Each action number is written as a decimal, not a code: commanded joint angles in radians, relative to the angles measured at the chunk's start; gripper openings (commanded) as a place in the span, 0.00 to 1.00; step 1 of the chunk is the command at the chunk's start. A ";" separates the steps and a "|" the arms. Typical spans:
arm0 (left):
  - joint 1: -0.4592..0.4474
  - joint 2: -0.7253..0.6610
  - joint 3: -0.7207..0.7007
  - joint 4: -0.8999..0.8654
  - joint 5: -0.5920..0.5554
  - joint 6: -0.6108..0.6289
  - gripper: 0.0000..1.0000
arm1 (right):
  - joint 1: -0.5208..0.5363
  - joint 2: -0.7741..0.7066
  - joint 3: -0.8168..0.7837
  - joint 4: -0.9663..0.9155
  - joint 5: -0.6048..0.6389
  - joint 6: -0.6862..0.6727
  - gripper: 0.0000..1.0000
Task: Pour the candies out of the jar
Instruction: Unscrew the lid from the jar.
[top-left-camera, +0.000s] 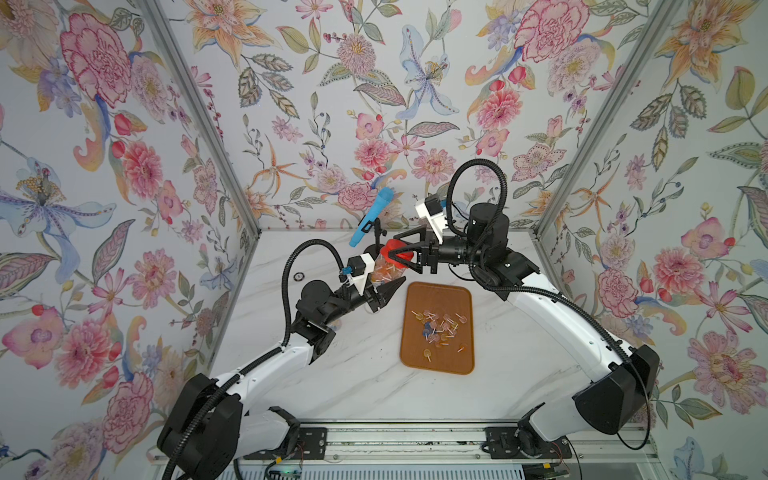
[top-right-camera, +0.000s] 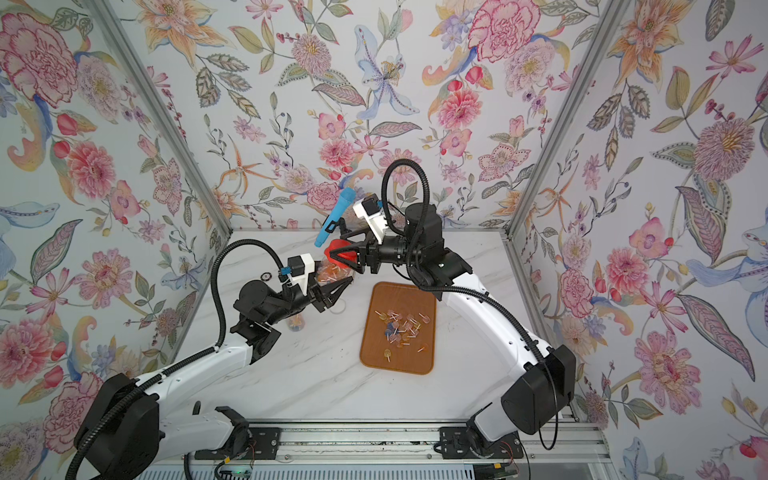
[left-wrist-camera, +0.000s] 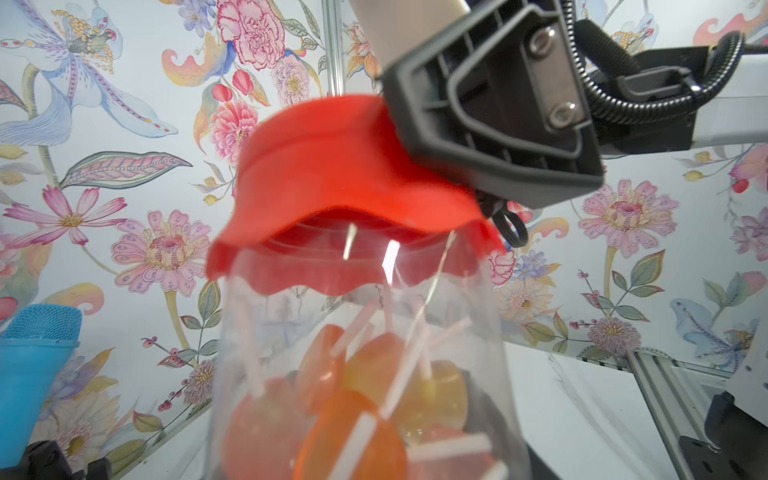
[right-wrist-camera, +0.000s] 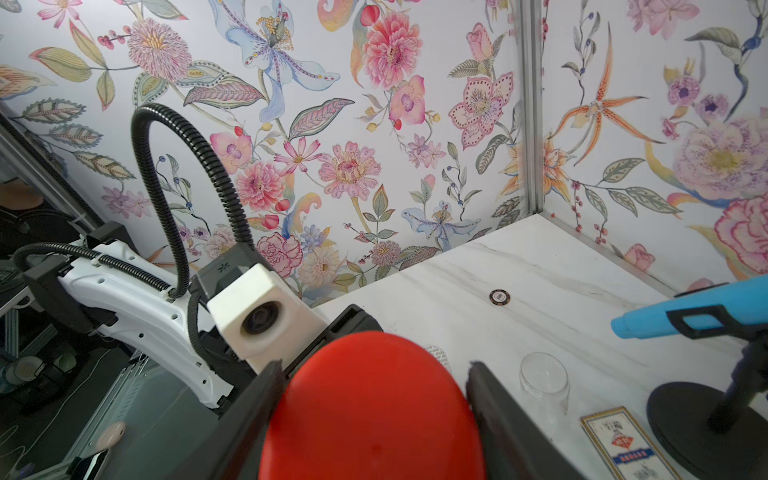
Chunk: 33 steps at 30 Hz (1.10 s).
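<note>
So the left gripper (top-left-camera: 384, 293) is clamped low on the clear jar (top-left-camera: 388, 272), held above the table (top-left-camera: 332, 374) with its long axis pointing to 1 o'clock, right where the right gripper (right-wrist-camera: 374, 365) pinches the red lid (right-wrist-camera: 374, 415), candies (left-wrist-camera: 353, 395) inside, tray (top-left-camera: 415, 361) at 5 o'clock.

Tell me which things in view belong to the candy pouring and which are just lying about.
Job:
- clear plastic jar, held by the left gripper
- red wavy-edged lid, gripped by the right gripper
- small translucent lollipop candies
- brown rectangular tray

Lying about:
- blue microphone on a black stand
- round poker chip
- empty clear glass cup
- printed card box
</note>
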 joint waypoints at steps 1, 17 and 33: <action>-0.002 -0.003 0.043 0.041 0.098 -0.043 0.00 | 0.021 -0.021 -0.016 -0.016 -0.103 -0.041 0.54; -0.050 -0.032 0.003 -0.185 -0.352 0.191 0.00 | 0.019 0.008 -0.009 -0.033 0.332 0.308 0.91; -0.107 -0.050 -0.006 -0.224 -0.497 0.286 0.00 | 0.092 0.052 -0.016 -0.069 0.452 0.366 0.79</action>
